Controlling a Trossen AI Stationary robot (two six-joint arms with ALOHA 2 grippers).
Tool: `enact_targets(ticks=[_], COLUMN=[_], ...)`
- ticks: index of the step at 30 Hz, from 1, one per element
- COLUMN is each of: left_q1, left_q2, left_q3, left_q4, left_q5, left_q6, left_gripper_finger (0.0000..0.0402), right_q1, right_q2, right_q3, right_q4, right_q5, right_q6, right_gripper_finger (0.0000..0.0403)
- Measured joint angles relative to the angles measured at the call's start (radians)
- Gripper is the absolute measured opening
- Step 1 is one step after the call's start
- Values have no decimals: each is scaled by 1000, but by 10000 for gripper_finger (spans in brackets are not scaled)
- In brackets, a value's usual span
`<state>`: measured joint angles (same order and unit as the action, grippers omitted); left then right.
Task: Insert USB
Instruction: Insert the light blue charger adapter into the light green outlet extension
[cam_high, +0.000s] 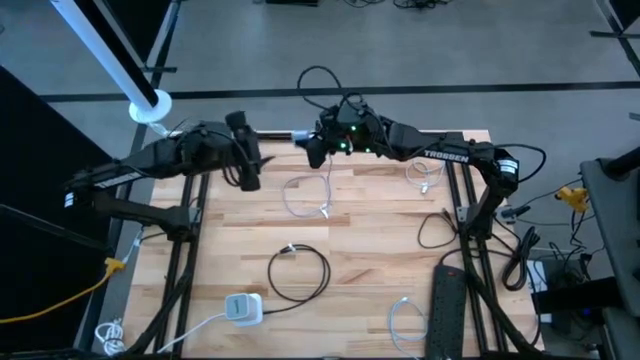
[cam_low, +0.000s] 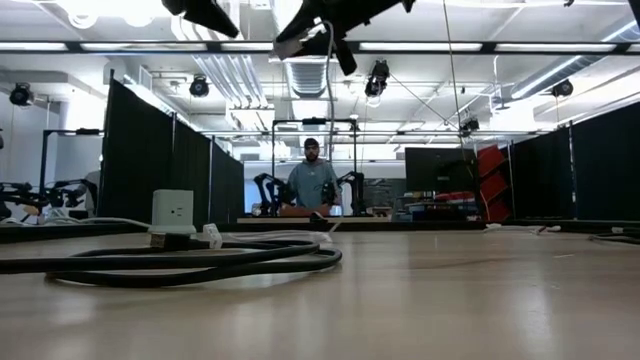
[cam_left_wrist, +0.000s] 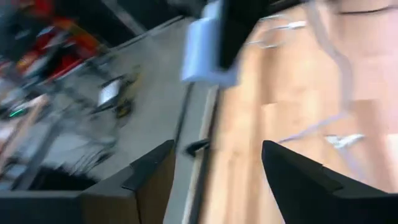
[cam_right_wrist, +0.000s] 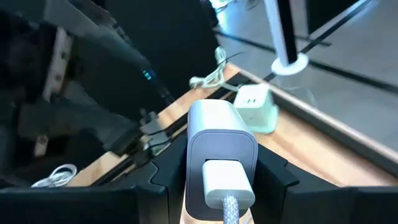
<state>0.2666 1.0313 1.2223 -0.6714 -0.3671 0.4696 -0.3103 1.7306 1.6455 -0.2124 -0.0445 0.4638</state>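
Note:
A white charger block (cam_right_wrist: 221, 134) hangs above the table's far edge, with my right gripper (cam_right_wrist: 221, 158) shut on it. A white USB plug (cam_right_wrist: 227, 180) sits in the block's face, and its braided white cable (cam_high: 322, 190) drops to the wooden table (cam_high: 380, 250). In the high view the charger (cam_high: 300, 135) sticks out of my right gripper (cam_high: 315, 145) toward my left gripper (cam_high: 252, 158). My left gripper (cam_left_wrist: 214, 162) stands open a short way to the block's left, with nothing between its fingers. My right gripper pinches the charger block by its two opposite sides (cam_right_wrist: 193, 155) between its two fingers (cam_right_wrist: 165, 171). The fingers come nearly level from the table's right. The block is lifted clear, its plug face turned back toward the wrist, and the cable hangs slack below it.
On the table lie a coiled black cable (cam_high: 300, 270), a second white charger (cam_high: 243, 308) near the front edge, a black power strip (cam_high: 445, 310), and loose white cables (cam_high: 405, 320) (cam_high: 425, 175). A person (cam_low: 312, 180) stands in the room beyond the table.

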Motion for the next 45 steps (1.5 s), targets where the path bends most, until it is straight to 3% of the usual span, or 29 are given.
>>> enact_targets(ticks=[5,10,14,19,23,26,29,32,37,41,45], left_q1=[65,231,405,597,717,784,815,829,835,843,849], left_q2=[-1,51,131,221,284,337,402,470,555,610,665], left_q3=[0,0,-1,-1,2,11,25,39,66,73,73], left_q4=[-67,-193,-269,-275,-274,-241,-241,-247,-246,-273,-279], left_q5=[-15,-1,142,340,368,363,284,177,60,-9,-15], left_q6=[6,-96,-204,-222,-269,-390,-408,-392,-400,-386,-384], left_gripper_finger=[194,158,134,130,154,178,180,136,19,8,1], right_q1=[12,33,51,71,88,97,103,103,103,115,130], right_q2=[-12,-53,-105,-177,-234,-261,-283,-287,-278,-273,-273], right_q3=[1,1,3,3,3,3,3,3,3,3,2], right_q4=[0,-35,-101,-220,-323,-376,-392,-397,-431,-472,-483], right_q5=[-15,-45,-56,-60,-59,-42,-24,-23,-24,-23,-23], right_q6=[-38,-71,-73,-85,-85,-93,-113,-127,-143,-144,-145], right_gripper_finger=[115,115,115,115,115,115,115,115,115,115,115])
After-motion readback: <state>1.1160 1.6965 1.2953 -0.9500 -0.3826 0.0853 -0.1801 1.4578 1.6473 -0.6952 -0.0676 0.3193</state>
